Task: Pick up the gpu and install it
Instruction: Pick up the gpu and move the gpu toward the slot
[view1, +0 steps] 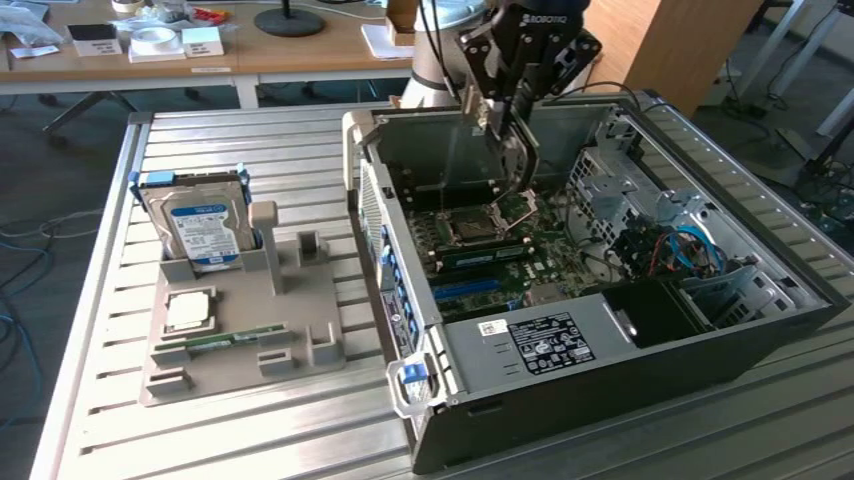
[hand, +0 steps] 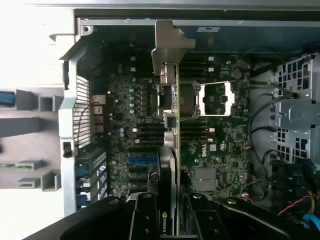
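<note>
Gpu (view1: 518, 160): hangs on edge from the gripper inside the open top of the computer case (view1: 747, 350), over the motherboard. From the wrist view it (hand: 168, 165) appears edge-on, as a thin strip crossing the middle of the board.
End bracket (hand: 169, 47): silver, at the end of the card away from the fingers.
Gripper (view1: 505, 95): jaws partly closed and clamped on the gpu, with one black finger (hand: 145, 217) on each face of the card.
Contact with board: cannot tell whether the card's lower edge touches the motherboard.
Motherboard (hand: 220, 145): lies flat on the floor of the case, directly under the card.
CPU socket (view1: 474, 232): in the middle of the board inside the case. In the wrist view the card passes just in front of it (hand: 215, 97).
Blue slots (hand: 142, 161): on the board inside the case, beside the card and lying crosswise to it.
Power supply (view1: 541, 345): labelled box at the end of the case nearest the exterior camera.
Holder (view1: 240, 340): grey fixture beside the case on the exterior view's left, apart from it.
Hard drive (view1: 200, 228): stands upright in the holder, showing a blue and white label.
RAM stick (view1: 234, 338): slim and green, lying in the holder.
Table (view1: 267, 430): slatted metal, carrying both the case and the holder.
</note>
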